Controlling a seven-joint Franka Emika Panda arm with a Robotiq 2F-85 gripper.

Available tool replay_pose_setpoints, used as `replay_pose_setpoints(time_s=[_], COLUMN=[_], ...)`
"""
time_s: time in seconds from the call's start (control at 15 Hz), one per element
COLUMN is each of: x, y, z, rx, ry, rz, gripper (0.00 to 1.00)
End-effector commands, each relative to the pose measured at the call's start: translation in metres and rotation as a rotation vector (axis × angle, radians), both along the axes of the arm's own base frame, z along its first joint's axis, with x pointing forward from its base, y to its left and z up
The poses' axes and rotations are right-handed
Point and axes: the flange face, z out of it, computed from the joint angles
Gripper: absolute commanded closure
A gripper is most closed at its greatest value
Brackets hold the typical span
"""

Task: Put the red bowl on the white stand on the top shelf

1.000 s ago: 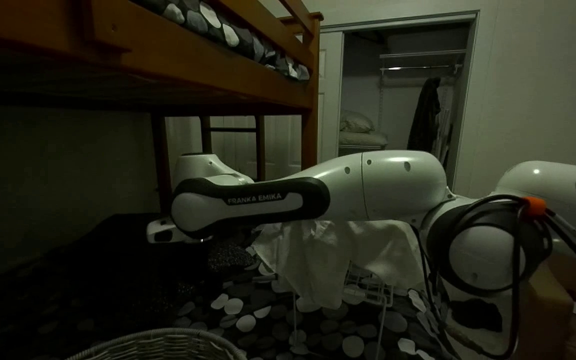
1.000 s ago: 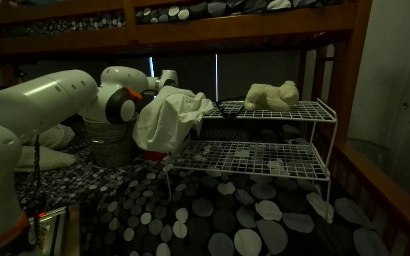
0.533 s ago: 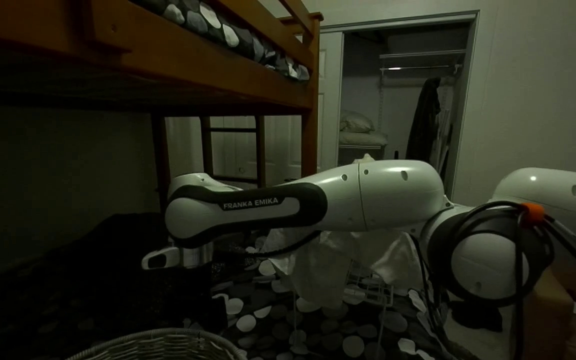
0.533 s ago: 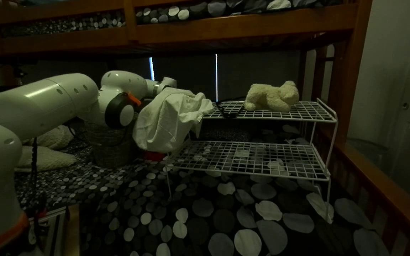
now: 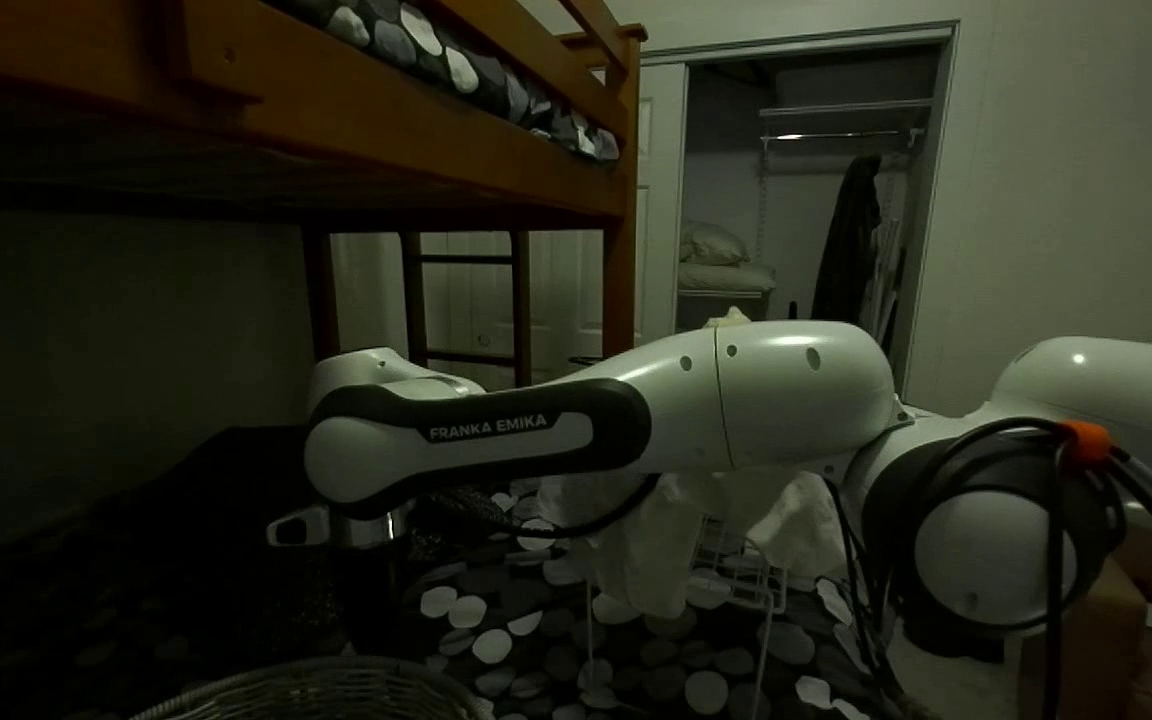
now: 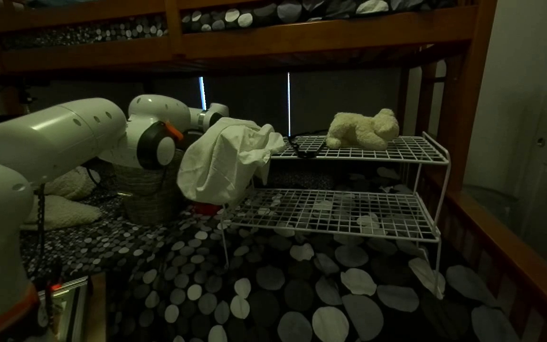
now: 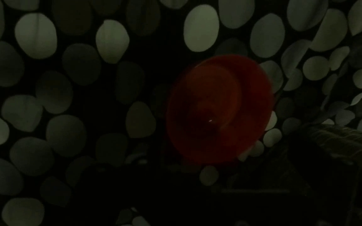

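Observation:
The red bowl (image 7: pixel 220 110) lies on the dotted bedspread, its inside facing the wrist camera. In an exterior view only a red sliver of the bowl (image 6: pixel 207 208) shows below the white cloth. My gripper (image 7: pixel 220 152) is very dark in the wrist view; its fingers look spread to either side of the bowl's lower part, holding nothing. In the exterior views the fingers are lost in shadow or hidden. The white stand (image 6: pixel 335 232) is a two-level wire rack; it also shows partly in an exterior view (image 5: pixel 766 600). Its top shelf (image 6: pixel 413 148) carries other things.
White cloth (image 6: pixel 226 161) drapes over the stand's end near the arm. A cream stuffed toy (image 6: pixel 363 130) and a black strap-like item (image 6: pixel 306 153) sit on the top shelf. A wicker basket (image 6: pixel 147 199) stands near the bowl. The upper bunk's wooden rail (image 6: pixel 330 40) runs overhead.
The arm has lowered, and its wrist has tilted and shifted slightly left in both exterior views. The stand, cloth, toy and red bowl have not visibly moved.

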Motion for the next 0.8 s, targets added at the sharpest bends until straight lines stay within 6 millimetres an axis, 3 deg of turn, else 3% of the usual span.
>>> replay_pose_setpoints(time_s=[0.0, 0.13, 0.4, 0.73], x=[0.001, 0.006, 0.016, 0.012], y=[-0.001, -0.007, -0.016, -0.017], z=[0.002, -0.005, -0.042, -0.077], rx=[-0.003, -0.083, -0.12, -0.171], ry=[-0.003, -0.056, -0.094, -0.109], rz=[-0.017, -0.167, -0.372, -0.641], gripper=[0.0, 0.0, 0.0, 0.0])
